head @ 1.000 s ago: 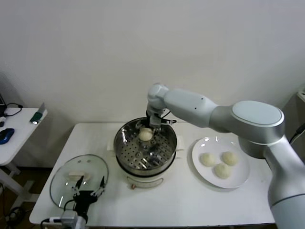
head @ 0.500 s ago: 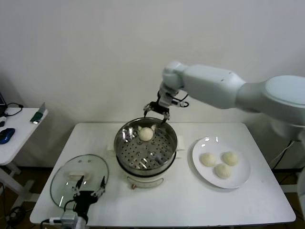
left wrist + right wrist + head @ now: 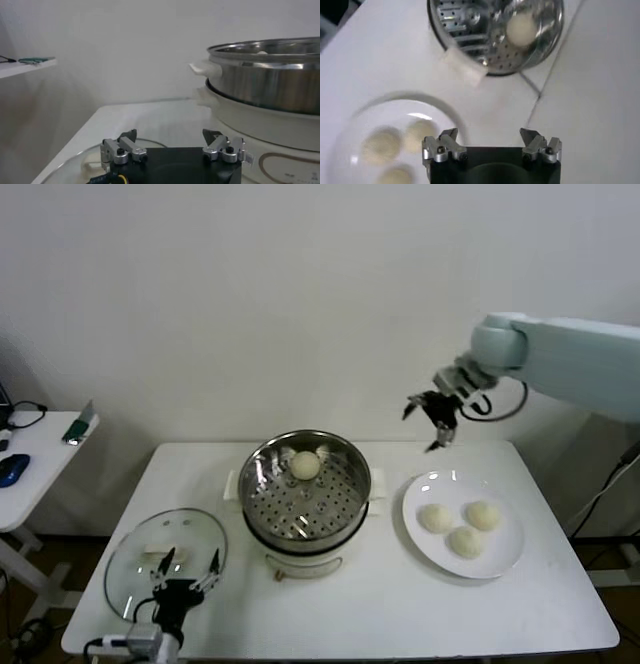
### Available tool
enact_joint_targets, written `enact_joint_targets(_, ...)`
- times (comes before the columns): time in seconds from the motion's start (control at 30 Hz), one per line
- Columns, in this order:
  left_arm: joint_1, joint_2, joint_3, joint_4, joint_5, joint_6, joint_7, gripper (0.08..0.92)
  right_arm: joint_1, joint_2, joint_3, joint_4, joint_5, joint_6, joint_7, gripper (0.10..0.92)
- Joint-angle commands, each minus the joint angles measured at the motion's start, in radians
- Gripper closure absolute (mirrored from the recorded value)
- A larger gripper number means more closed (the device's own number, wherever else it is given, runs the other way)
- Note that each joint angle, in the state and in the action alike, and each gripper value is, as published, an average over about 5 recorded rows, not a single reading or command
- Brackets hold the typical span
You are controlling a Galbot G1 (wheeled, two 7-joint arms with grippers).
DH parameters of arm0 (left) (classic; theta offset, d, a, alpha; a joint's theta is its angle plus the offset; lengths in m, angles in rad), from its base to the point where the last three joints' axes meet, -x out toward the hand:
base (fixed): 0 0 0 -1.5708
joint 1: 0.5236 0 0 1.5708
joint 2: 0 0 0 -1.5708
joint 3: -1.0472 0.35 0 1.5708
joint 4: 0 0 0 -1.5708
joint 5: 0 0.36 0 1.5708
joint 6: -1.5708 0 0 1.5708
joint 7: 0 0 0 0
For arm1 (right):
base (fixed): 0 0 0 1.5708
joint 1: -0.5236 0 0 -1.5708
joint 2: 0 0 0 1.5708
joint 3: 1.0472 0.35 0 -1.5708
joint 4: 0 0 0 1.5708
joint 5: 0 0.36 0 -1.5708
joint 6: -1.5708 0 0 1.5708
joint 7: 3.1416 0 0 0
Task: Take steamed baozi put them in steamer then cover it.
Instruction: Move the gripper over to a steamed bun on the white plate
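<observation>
One cream-white baozi (image 3: 305, 465) lies at the far side of the shiny steel steamer (image 3: 262, 504) on its cream pot base; it also shows in the right wrist view (image 3: 521, 28). Three more baozi (image 3: 465, 529) lie on a white plate (image 3: 505, 557), also seen in the right wrist view (image 3: 382, 146). My right gripper (image 3: 426, 422) is open and empty, high in the air above the plate's far edge. The glass cover (image 3: 125, 547) with its cream handle lies flat at the table's front left. My left gripper (image 3: 185, 570) is open and empty, low over the cover's near edge.
The white table (image 3: 400, 604) ends just in front of the cover and plate. A side table (image 3: 20, 474) at far left carries a teal object (image 3: 76, 427) and a blue object (image 3: 12, 468). A white wall stands close behind the steamer.
My right gripper has left the baozi in the steamer, risen and swung right, from over the steamer's far rim to high above the plate's far edge. The left arm has not moved.
</observation>
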Motion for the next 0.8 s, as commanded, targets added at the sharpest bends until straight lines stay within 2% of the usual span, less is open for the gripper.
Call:
enact_joint_targets(0.03,-0.005,-0.003,-0.001,0.004,0.001,0.002,0.001,0.177,-0.149,-0.176,0.004,0.126,0.018,-0.255,0.089,0.203)
enact_joint_targets(0.47,0.001,-0.008,-0.014,0.005,0.004,0.001,0.001,0.177,-0.415,-0.041,0.223,-0.106,-0.107,-0.237,0.072,0.203)
enact_joint_targets(0.8,0.007,-0.01,-0.017,0.012,0.006,-0.003,0.0,0.177,-0.517,0.029,0.287,-0.22,-0.158,-0.218,0.061,0.203)
